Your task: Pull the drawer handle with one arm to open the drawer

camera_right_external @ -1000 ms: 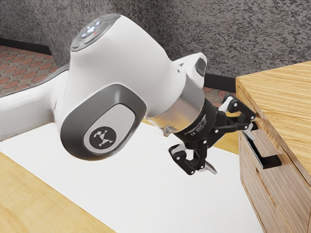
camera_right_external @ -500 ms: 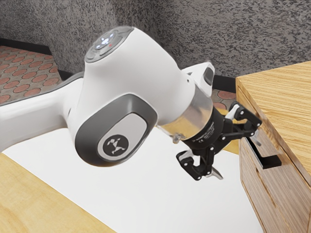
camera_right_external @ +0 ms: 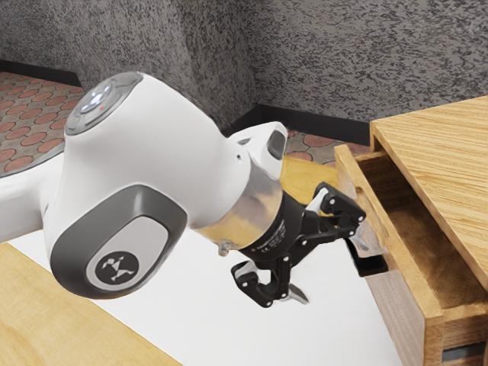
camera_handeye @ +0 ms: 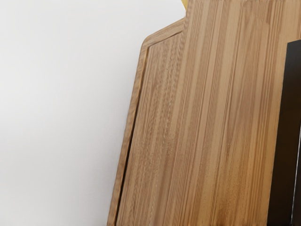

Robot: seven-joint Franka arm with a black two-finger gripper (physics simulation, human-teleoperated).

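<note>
- The drawer point(camera_right_external: 412, 229) is the top one of a wooden cabinet point(camera_right_external: 446, 145) and is seen standing well out of the cabinet body, on the far side of the end effector point(camera_right_external: 332, 270) from the arm.
- Inside the drawer, a plain wooden bottom and side walls are seen, and no contents can be made out.
- Below it, a dark gap is seen where a lower drawer point(camera_right_external: 457, 352) is set in the same cabinet.
- The drawer's open mouth is turned upward, and its front panel point(camera_right_external: 400, 328) is faced toward the end effector and the arm.
- The black handle point(camera_right_external: 371, 264) is mounted on that front panel, with its long axis laid along the panel's width, level with the desk point(camera_right_external: 191, 305).
- In the wrist view the handle point(camera_handeye: 284, 141) is shown as a long dark strip running with the grain of the front panel point(camera_handeye: 202, 132), with the white desk point(camera_handeye: 61, 117) beyond the panel's edge.
- The end effector's fingers are held wide apart.
- The upper finger point(camera_right_external: 352, 225) is placed right at the handle, at or against its bar; whether it is hooked behind the bar cannot be told.
- The lower finger point(camera_right_external: 286, 291) is held well clear of the handle, over the desk.
</note>
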